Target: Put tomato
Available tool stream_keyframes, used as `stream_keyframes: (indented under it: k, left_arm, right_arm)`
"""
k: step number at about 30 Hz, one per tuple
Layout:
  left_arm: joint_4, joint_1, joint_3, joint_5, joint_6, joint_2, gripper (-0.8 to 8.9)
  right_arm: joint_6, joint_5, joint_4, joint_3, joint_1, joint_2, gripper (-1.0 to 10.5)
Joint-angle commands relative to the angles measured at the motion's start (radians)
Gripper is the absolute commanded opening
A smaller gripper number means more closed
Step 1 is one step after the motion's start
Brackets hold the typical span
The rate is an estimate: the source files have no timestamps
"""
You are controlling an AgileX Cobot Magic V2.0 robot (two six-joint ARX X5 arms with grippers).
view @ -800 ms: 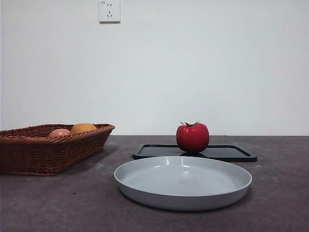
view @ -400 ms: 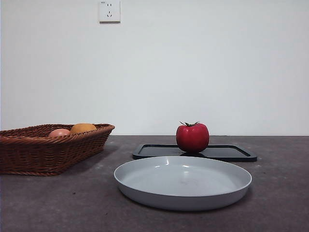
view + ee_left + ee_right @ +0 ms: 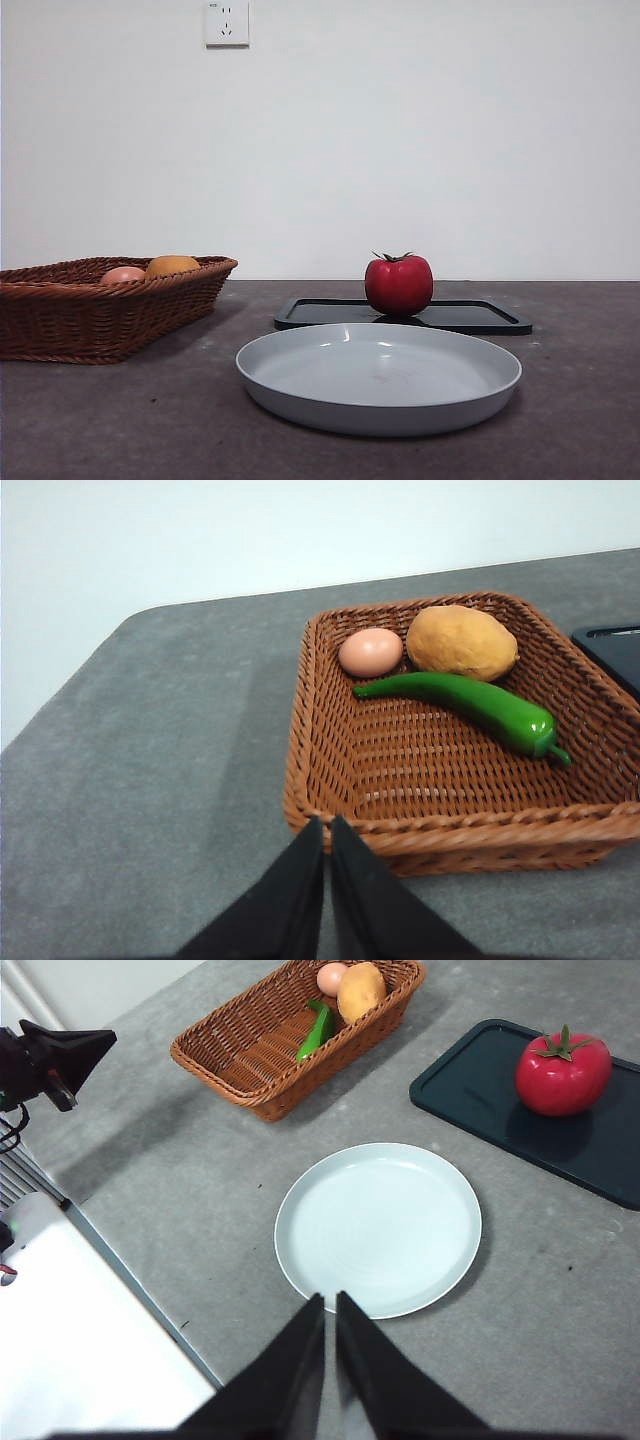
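Nothing on the desk is shifting since a second ago. Tomato [image 3: 399, 285] is sitting upright on the black tray [image 3: 470, 317], behind the grey plate [image 3: 380, 378]. Left gripper [image 3: 326, 832] is hovering near the wicker basket [image 3: 330, 780], jaws pressed together, empty. Right gripper [image 3: 329, 1310] is hanging above the plate's near rim, likewise closed on nothing.

A brown wicker basket [image 3: 330, 770] sits on the grey desk [image 3: 150, 770], just beyond the left end effector [image 3: 327, 825], whose two black jaws are pressed together with nothing between them. Inside the basket lie a pale pink egg-like fruit [image 3: 370, 652], an orange-tan round fruit [image 3: 461, 642] touching it, and a green pepper [image 3: 470, 706] just beside both. A dark tray corner [image 3: 612, 652] shows beside the basket.
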Motion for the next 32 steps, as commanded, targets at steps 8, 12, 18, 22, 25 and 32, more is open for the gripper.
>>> stream_keyframes:
  k: [8,12,18,22,25,32]
  left_arm:
    - [-0.029,0.002,-0.026,-0.001,-0.043,-0.020,0.11]
    - [-0.029,0.002,-0.026,-0.001,-0.046,-0.019,0.11]
    - [-0.029,0.002,-0.026,-0.001,-0.046,-0.019,0.11]
    - [-0.029,0.002,-0.026,-0.002,-0.046,-0.019,0.11]
    - [-0.029,0.002,-0.026,-0.001,-0.046,-0.019,0.11]
    - [-0.029,0.002,-0.026,-0.001,-0.046,-0.019,0.11]
  right_arm:
    - [0.000,-0.002,0.011,0.005,0.006,0.003,0.1]
    - [0.000,-0.002,0.011,0.005,0.006,0.003,0.1]
    - [0.000,-0.002,0.011,0.005,0.006,0.003,0.1]
    - [0.000,-0.002,0.011,0.005,0.006,0.003,0.1]
    - [0.000,-0.002,0.011,0.005,0.006,0.003,0.1]
    - [0.000,-0.002,0.011,0.005,0.006,0.003,0.1]
